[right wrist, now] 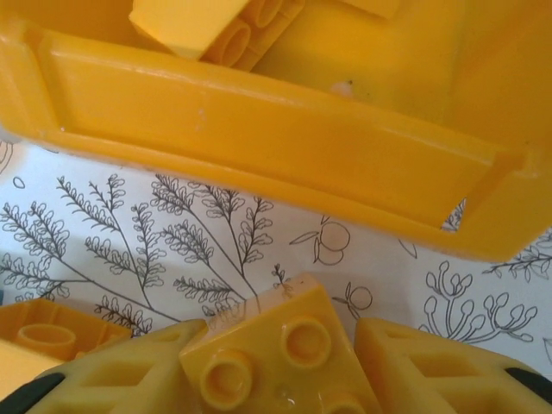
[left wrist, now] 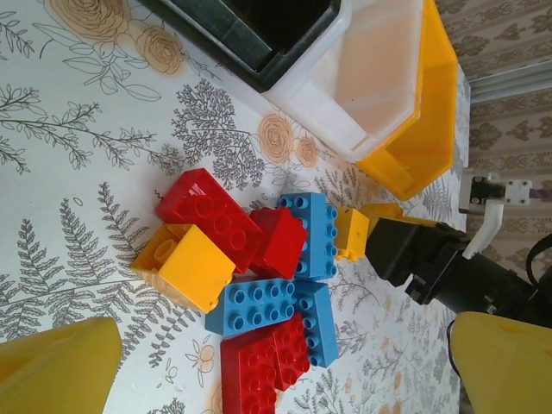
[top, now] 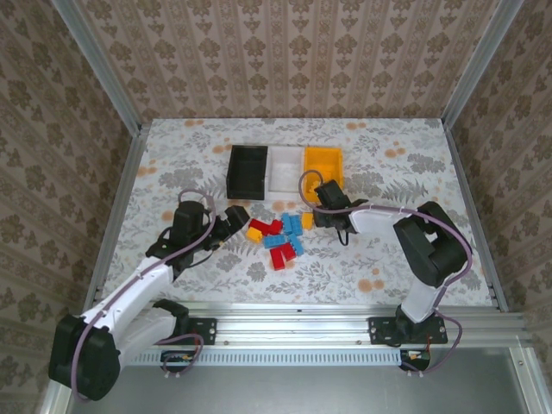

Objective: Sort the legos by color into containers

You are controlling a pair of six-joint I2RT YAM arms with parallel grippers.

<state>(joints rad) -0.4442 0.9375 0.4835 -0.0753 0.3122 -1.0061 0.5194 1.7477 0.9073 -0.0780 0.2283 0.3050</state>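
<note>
Floral table (top: 172,164), damask-papered walls (top: 285,52), aluminium posts (top: 99,65), right gripper (right wrist: 276,379) clasping yellow lego (right wrist: 259,336)

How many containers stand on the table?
3, side by side in a row: the black bin on the left, the white bin in the middle, the yellow-orange bin on the right. None looks hidden.

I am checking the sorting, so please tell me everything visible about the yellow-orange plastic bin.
The yellow-orange rectangular plastic bin is open-topped and glossy, with a flanged rim. It stands upright on the flower-patterned table, rightmost of three bins, its side against the white bin. A yellow brick lies inside, round hollows showing. The right gripper, shut on a yellow studded brick, is before its near wall, not touching it.
</note>
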